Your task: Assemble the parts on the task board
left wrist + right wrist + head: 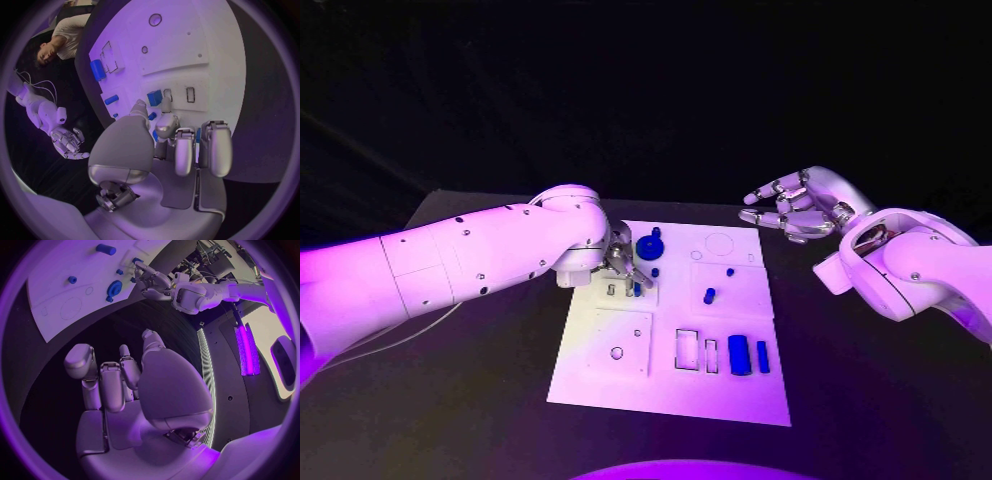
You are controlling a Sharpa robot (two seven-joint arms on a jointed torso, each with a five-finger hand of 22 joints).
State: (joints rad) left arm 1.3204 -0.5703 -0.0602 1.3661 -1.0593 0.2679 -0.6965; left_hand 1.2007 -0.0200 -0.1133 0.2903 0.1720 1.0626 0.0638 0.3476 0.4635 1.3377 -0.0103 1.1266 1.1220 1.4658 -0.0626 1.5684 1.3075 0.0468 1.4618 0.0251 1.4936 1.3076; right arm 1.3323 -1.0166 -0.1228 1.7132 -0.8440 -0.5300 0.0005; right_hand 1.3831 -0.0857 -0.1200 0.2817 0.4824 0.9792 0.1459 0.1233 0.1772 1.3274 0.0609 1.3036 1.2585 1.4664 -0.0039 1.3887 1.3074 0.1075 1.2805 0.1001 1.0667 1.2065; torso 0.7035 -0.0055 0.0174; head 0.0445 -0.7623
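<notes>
The white task board [672,385] lies in the middle of the black table. My left hand [623,264] is low over its far left part, fingers pointing down among small blue parts [635,288]. In the left wrist view the fingers [182,150] curl over the board beside a blue block [154,97], and blue shows between them; whether they hold a part is unclear. A round blue disc [651,247] stands just beyond that hand. My right hand [790,206] hovers off the board's far right corner, fingers apart and holding nothing.
A small blue peg [730,271] and a short cylinder [710,295] sit mid-board. Two blue blocks [738,355] stand by rectangular slots [689,349] near the front. A round hole [616,352] marks the front left panel. Bare black table [473,400] surrounds the board.
</notes>
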